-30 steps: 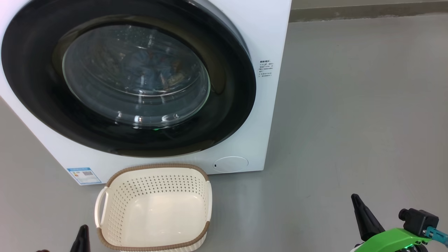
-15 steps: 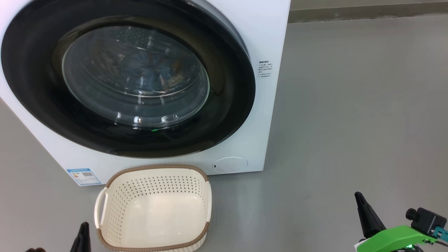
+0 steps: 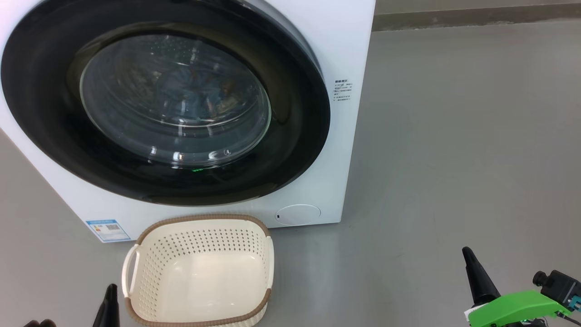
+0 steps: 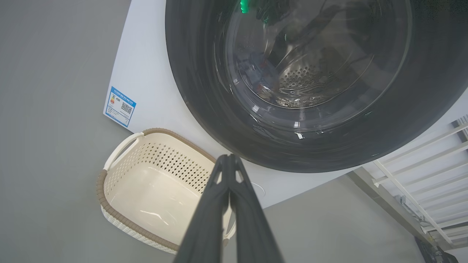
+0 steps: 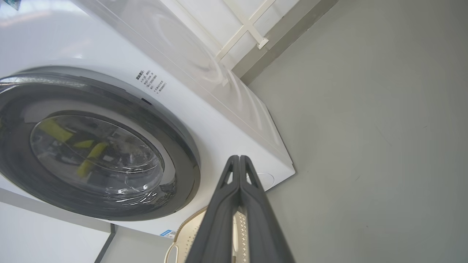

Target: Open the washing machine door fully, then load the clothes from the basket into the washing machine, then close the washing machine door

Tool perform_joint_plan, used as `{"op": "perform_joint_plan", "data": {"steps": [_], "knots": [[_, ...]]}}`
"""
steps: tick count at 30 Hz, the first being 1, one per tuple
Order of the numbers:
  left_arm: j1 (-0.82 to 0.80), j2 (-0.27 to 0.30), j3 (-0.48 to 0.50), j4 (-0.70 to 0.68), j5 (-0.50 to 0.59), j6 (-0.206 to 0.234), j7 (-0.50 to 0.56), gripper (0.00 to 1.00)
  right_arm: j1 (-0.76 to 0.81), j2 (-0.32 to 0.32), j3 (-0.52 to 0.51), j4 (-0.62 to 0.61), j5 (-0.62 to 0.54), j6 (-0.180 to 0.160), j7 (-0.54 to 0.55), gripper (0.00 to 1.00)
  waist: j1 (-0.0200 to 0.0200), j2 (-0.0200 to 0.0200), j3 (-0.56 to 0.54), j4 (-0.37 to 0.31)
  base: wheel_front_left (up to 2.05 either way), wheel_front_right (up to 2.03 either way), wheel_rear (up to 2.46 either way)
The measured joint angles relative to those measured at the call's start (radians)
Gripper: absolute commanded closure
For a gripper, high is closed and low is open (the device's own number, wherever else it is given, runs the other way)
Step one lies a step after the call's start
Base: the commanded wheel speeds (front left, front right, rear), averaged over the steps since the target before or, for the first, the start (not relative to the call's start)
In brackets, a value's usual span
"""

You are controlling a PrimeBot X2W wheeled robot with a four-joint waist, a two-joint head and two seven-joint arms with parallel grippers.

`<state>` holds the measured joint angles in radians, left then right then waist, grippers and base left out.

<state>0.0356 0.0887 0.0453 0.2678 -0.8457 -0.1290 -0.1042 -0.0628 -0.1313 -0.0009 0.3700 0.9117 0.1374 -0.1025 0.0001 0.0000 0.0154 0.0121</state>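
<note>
The white washing machine [image 3: 349, 41] stands in front of me with its door [image 3: 41, 113] shut flat against the front. Through the door's glass I make out bluish clothes [image 3: 190, 91] lying in the drum, also the clothes [image 4: 260, 71] in the left wrist view. On the floor just before the machine sits the basket [image 3: 199, 218], cream with a brown rim and nothing inside it. My left gripper [image 3: 110, 299] is shut beside the basket's left handle. My right gripper [image 3: 474, 272] is shut over bare floor, far right of the basket. Both wrist views show the left gripper [image 4: 229, 157] and right gripper [image 5: 238, 158] with fingers pressed together.
Grey floor spreads to the right of the machine up to a dark skirting [image 3: 476, 16]. A small round flap [image 3: 298, 214] and a blue label sticker [image 3: 107, 229] sit low on the machine's front. A white rack [image 4: 420, 153] stands beside the machine.
The right gripper has drifted slightly right. The left finger has edged a little right. The door and basket stay as they were.
</note>
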Motion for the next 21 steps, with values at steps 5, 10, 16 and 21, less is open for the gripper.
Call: {"op": "perform_joint_plan", "data": {"steps": [5, 10, 16, 21], "knots": [[-0.002, -0.003, 0.002, 0.000, -0.051, 0.000, 0.018, 1.00, 0.000, 0.005, -0.010, -0.006, 0.045, 0.000, 0.013, 1.00, 0.0000, 0.0000, -0.001, -0.001, 0.00, 0.00, 0.00], [-0.011, -0.006, 0.005, 0.000, -0.101, 0.000, 0.031, 1.00, 0.000, 0.011, -0.017, -0.013, 0.097, 0.000, 0.025, 1.00, 0.0000, 0.0000, -0.002, -0.002, 0.00, 0.00, 0.00], [-0.019, -0.010, 0.008, 0.000, -0.161, 0.001, 0.047, 1.00, 0.000, 0.016, -0.028, -0.020, 0.153, 0.000, 0.044, 1.00, 0.0000, 0.0000, -0.003, -0.003, 0.00, 0.00, 0.00], [-0.020, -0.012, 0.010, 0.000, -0.208, 0.001, 0.062, 1.00, -0.001, 0.023, -0.039, -0.026, 0.195, 0.000, 0.059, 1.00, 0.0000, 0.0000, -0.004, -0.003, 0.00, 0.00, 0.00]]}}
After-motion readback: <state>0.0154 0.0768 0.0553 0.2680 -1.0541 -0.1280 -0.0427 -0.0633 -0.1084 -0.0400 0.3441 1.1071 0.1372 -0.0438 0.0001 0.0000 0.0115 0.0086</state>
